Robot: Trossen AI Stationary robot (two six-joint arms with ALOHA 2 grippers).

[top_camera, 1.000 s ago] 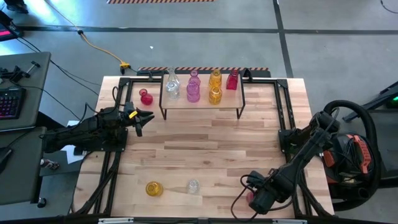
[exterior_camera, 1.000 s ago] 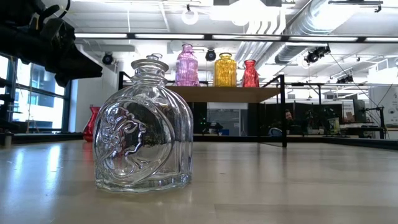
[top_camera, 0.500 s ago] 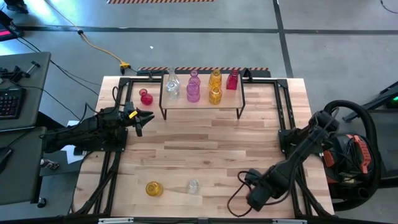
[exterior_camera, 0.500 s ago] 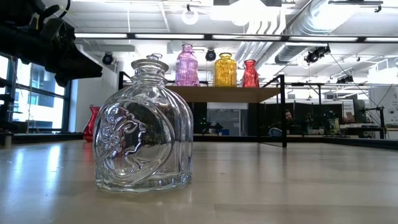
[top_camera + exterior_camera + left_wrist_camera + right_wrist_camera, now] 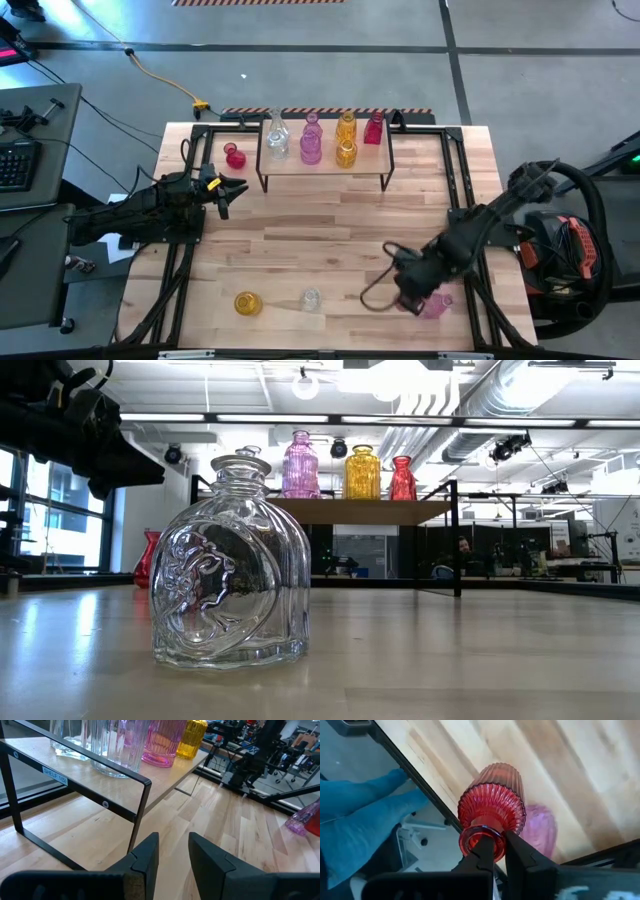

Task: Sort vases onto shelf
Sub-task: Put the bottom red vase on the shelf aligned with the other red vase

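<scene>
Near the table's front right corner, a ribbed red glass vase (image 5: pixel 492 812) is pinched at its neck between the fingers of the right gripper (image 5: pixel 408 297), with a pink-purple glass vase (image 5: pixel 436 306) on the tabletop just beside it. That arm reaches low from the right edge, bent toward the front. Farther back, the low light-wood shelf (image 5: pixel 372 160) on black wire legs carries several vases. At the left edge, the left gripper (image 5: pixel 236 187) hovers near the shelf, fingers slightly spread around nothing.

Robotics lab, exposed ceiling ducts (image 5: pixel 480 410), workstations (image 5: pixel 520 565)
</scene>
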